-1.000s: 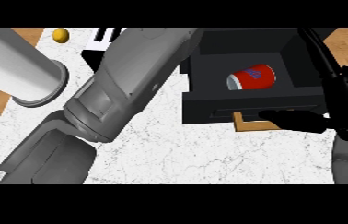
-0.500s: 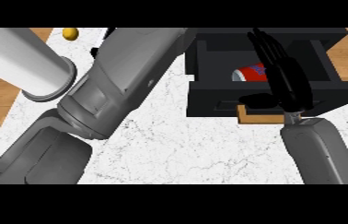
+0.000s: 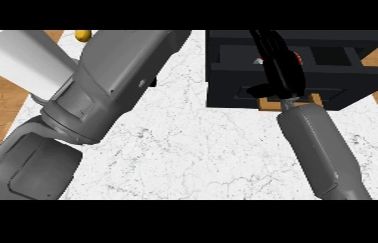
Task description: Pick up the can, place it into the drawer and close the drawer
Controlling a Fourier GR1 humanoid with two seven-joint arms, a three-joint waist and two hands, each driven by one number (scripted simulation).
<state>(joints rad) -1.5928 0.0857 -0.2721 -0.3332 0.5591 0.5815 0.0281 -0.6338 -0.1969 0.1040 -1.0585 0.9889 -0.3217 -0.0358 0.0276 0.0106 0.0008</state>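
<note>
The black drawer [image 3: 229, 69] stands open at the upper right of the head view. Inside it lies the red can [image 3: 297, 58], of which only a sliver shows beside my right hand [image 3: 280, 69]. That hand reaches over the drawer with its fingers straight and its thumb [image 3: 258, 90] near the drawer's front wall; it is open. I cannot tell whether it touches the can. My left forearm [image 3: 111, 92] fills the left side, and its hand is out of sight past the top.
A white cylinder [image 3: 29, 62] lies at the far left beside a small yellow object [image 3: 83, 35]. The white marble counter [image 3: 199, 152] spreads between the two arms, with wood [image 3: 13, 99] showing at its left edge.
My right hand came in from the right edge and now lies over the open drawer, hiding most of the can. The forearm has followed it further into the view.
</note>
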